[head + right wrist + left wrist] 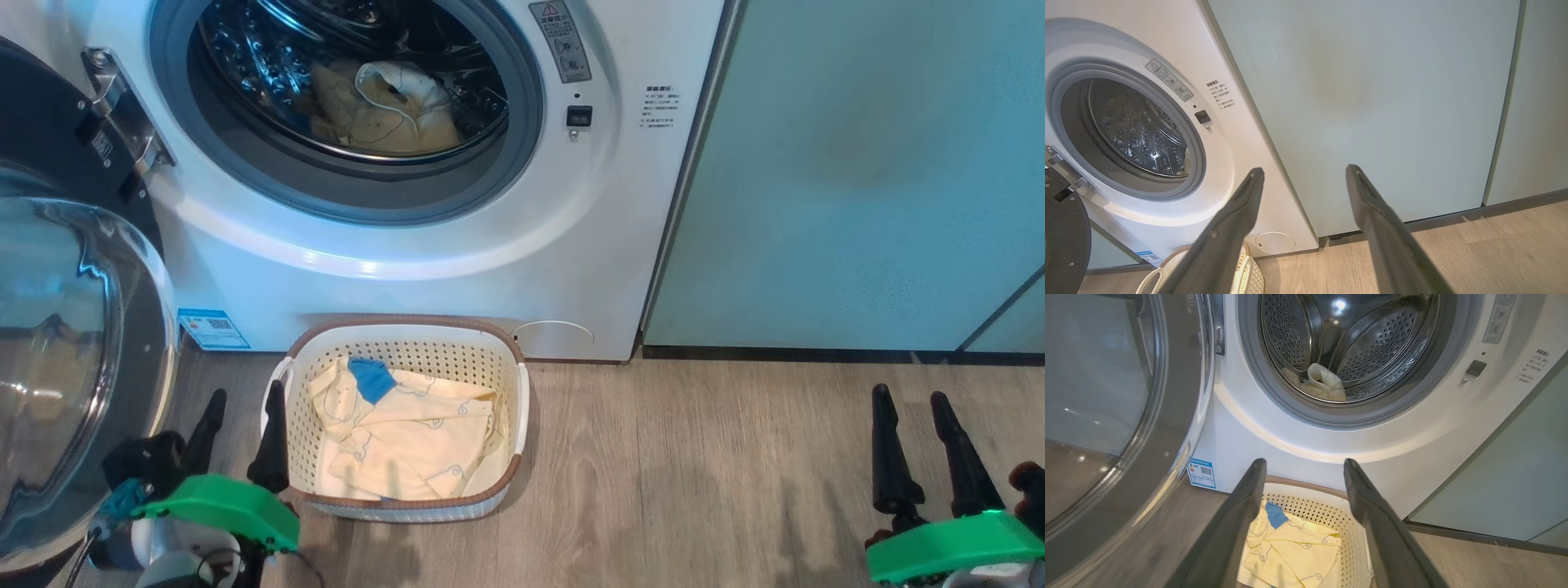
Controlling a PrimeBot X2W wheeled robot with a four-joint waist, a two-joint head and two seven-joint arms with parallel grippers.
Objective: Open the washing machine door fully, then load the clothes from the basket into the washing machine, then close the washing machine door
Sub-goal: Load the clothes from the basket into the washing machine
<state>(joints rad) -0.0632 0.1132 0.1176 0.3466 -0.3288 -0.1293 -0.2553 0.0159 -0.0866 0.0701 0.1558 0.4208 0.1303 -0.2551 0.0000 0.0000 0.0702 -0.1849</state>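
Low at 7 o'clock of the head view, the left gripper (246, 394): green-cased wrist at the bottom edge, both dark fingers aimed up toward 12 o'clock, spread apart, nothing between them. One fingertip overlapping the left edge of the basket (408, 321); contact impossible to judge. In the left wrist view, fingers splayed either side of the basket, looking into it from above.

Low at 5 o'clock, the right gripper (909, 396): fingers likewise up toward 12 o'clock, leaning slightly to 11, parted and empty, over bare wooden floor (694, 457), well apart from the basket. Facing the pale green cabinet (857, 163) in its own wrist view.

Basket on the floor at 6 o'clock, just in front of the washing machine (604, 204), open side up, wider from 9 to 3 o'clock than from 12 to 6 in the head view. Inside it, one of the clothes (408, 433): pale yellow, crumpled flat, stretched from 11 to 5 o'clock, blue part at the 11 o'clock end. Another pale yellow garment (384, 106) bunched at the bottom of the steel drum, at 12 o'clock.

Washing machine door (73, 327) swung wide at 9 o'clock, hung on the metal hinge (122, 106) at 10 o'clock, clear glass bowl bulging toward 3 o'clock. Round opening uncovered, facing the camera.
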